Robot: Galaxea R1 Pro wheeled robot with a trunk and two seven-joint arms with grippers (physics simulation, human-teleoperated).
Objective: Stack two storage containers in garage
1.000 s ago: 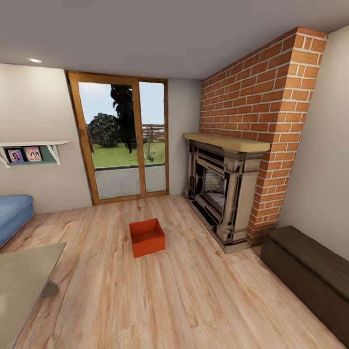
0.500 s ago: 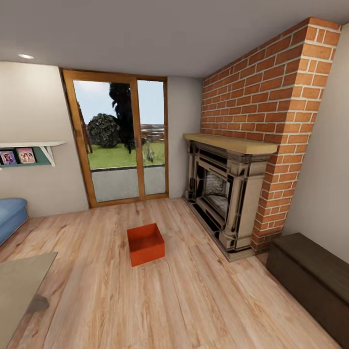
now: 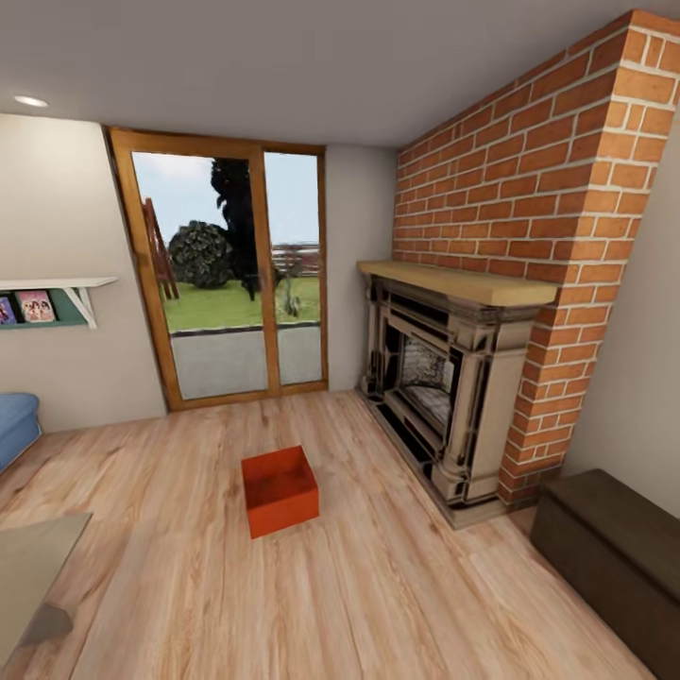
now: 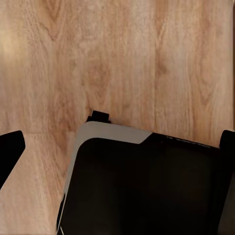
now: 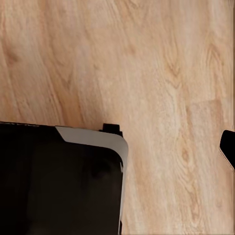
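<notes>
Tool, left (image 4: 117,147): dark fingertips at opposite edges of its wrist view, spread wide, holding nothing, above the robot base (image 4: 147,186). Tool, right: one fingertip (image 5: 228,149) visible, spread not determinable. Red bin (image 3: 279,489): on the wood floor (image 3: 378,586), mid-room, well apart from both. Risks: base clipping the fireplace (image 3: 444,378), dark bench (image 3: 614,557) or low counter (image 3: 33,567) on approach; nudging the bin. Second bin: whereabouts unknown.

Light wood plank floor (image 3: 378,586); red-orange storage container (image 3: 279,490) on it.
</notes>
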